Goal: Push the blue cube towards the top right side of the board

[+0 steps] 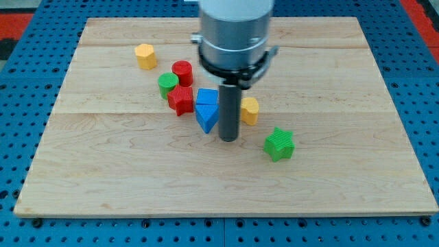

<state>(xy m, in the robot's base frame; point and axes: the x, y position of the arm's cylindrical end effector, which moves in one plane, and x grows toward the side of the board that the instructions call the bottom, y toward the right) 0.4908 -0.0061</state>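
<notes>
The blue cube (206, 97) sits near the board's middle, with a blue wedge-shaped block (206, 116) touching it just below. My tip (229, 139) rests on the board just right of the blue wedge and below-right of the blue cube. The rod (228, 110) hides part of the blue blocks' right side.
A red star-like block (181, 100), a green cylinder (167, 84) and a red cylinder (182, 72) cluster left of the blue cube. A yellow block (250, 110) lies right of the rod, a green star block (279, 144) at lower right, a yellow hexagonal block (145, 55) at upper left. The wooden board (343, 82) lies on a blue pegboard.
</notes>
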